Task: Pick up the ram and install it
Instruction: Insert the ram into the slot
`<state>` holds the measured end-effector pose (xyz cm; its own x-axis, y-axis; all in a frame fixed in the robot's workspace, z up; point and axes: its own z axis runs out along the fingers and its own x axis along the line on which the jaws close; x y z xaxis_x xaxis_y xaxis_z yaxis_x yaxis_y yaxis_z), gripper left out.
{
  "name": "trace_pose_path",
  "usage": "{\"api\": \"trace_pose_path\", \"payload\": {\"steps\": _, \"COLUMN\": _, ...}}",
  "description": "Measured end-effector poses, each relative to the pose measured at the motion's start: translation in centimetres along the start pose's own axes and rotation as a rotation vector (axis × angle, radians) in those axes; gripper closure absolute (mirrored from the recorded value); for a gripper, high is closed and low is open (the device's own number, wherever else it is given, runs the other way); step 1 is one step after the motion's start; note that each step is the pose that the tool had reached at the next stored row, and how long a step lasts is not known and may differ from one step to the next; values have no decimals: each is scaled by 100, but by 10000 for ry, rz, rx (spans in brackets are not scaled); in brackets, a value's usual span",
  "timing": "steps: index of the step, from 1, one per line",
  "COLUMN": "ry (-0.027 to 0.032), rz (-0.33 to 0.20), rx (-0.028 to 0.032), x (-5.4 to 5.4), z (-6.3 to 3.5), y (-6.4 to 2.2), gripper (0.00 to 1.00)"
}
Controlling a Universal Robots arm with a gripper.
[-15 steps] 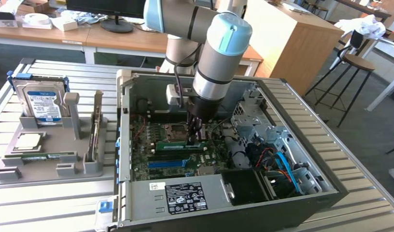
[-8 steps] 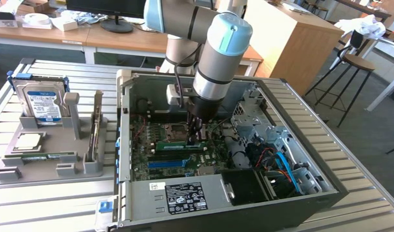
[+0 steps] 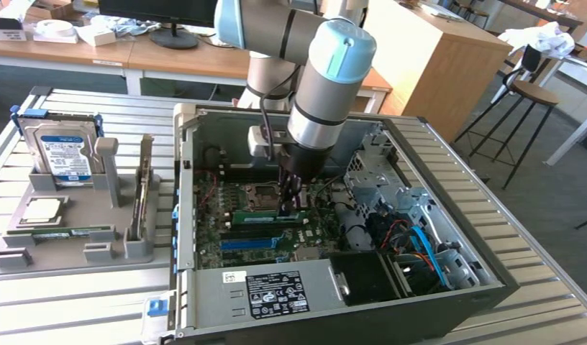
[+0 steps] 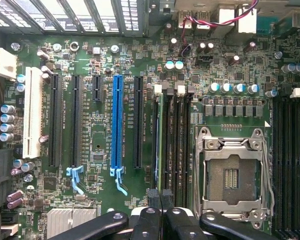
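**Gripper (image 3: pixel 291 205) (image 4: pixel 161 196) down in case, clamped on ram (image 3: pixel 265 215) (image 4: pixel 161 140)**

Arm (image 3: pixel 322 79) reaches straight down into the open PC case (image 3: pixel 274 287), tool tip right at the mobo (image 4: pixel 95 125).
Fingers clenched, tips nearly together w/ the ram's thin green edge running in between them, so it's a pinch on the stick.
Ram lies lengthwise in the bank of black slots (image 4: pixel 177 145) directly under the tool, level w/ the board. One end is at the fingertips, the rest stretches away from them. Can't tell if it's fully latched.
CPU socket (image 3: pixel 262 192) (image 4: pixel 232 175) is just beside the tool, bare, w/ its metal frame around it.
Blue slot (image 3: pixel 255 243) (image 4: pixel 117 125) is near, on the tool's other side from the socket, parallel to the ram.
HDD (image 3: pixel 65 154) stands upright in the grey tray (image 3: pixel 58 244), well apart from the tool, outside the case on the exterior view's left.
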<state>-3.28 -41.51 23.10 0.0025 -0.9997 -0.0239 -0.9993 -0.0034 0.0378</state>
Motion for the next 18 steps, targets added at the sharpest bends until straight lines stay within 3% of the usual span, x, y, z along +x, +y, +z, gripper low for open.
{"api": "trace_pose_path", "payload": {"steps": 18, "ry": 2, "rz": -47, "rx": -1, "x": 0, "z": 2, "y": 0, "gripper": 89}}
